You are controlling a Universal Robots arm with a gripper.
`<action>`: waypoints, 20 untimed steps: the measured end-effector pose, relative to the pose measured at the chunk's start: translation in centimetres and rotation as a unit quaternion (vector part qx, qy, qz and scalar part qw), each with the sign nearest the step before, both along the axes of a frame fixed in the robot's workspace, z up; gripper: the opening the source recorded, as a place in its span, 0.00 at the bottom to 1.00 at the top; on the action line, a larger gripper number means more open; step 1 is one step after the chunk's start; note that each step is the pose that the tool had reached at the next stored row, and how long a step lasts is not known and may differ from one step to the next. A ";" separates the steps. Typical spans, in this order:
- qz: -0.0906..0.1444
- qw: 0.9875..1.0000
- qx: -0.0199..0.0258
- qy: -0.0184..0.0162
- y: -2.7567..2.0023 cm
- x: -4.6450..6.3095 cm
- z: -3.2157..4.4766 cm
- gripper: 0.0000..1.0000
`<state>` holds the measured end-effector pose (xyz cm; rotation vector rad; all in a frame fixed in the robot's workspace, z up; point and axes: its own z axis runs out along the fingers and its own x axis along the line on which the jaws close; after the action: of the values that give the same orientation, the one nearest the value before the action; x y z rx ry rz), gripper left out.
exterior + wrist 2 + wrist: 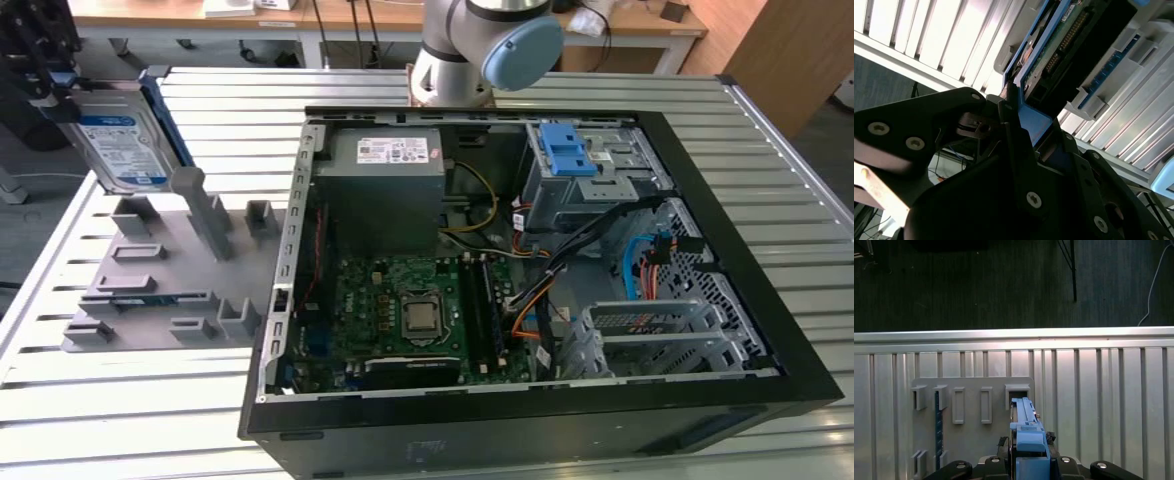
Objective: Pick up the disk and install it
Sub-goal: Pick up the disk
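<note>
In the exterior view, the disk (124,147), a silver drive with a blue-and-white label and a blue frame, hangs upright over the far left corner of the table. My gripper (58,92) is shut on its upper end. The drive's lower edge sits just above the grey slotted fixture (160,285). In the first wrist view the disk (1026,427) shows edge-on, its blue frame clamped in my gripper (1029,462) over the fixture (971,412). The second wrist view shows the disk's connector edge (1069,40) and my fingers (1014,130) pressed on the blue frame.
An open black computer case (534,420) lies on the slatted metal table (120,400), to the exterior view's right of the fixture. Inside it are a grey power supply (387,190), a motherboard (414,315), a drive cage with a blue latch (567,150) and loose cables. The arm's base (467,50) stands behind the case.
</note>
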<state>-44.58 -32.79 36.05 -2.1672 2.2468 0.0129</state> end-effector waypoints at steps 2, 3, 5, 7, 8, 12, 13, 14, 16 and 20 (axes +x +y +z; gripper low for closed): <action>0.000 1.000 0.000 0.000 0.00 0.0 0.14 0.36; 0.000 1.000 0.000 0.000 0.00 0.0 0.20 0.36; 0.000 1.000 0.000 0.000 0.00 0.0 0.33 0.36; 0.000 1.000 0.000 0.000 0.00 0.0 0.45 0.36; 0.000 1.000 0.000 0.000 0.00 0.0 0.52 0.36; 0.000 1.000 0.000 -0.001 0.00 0.0 0.76 0.36; 0.000 1.000 0.000 -0.001 0.00 0.0 0.82 0.36; 0.000 1.000 0.000 -0.001 0.00 0.0 0.88 0.36; 0.000 1.000 0.000 -0.001 0.00 0.0 1.00 0.36; 0.000 1.000 0.000 -0.001 0.00 0.0 1.20 0.36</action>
<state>-44.60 -32.79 37.25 -2.1662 2.2459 0.0109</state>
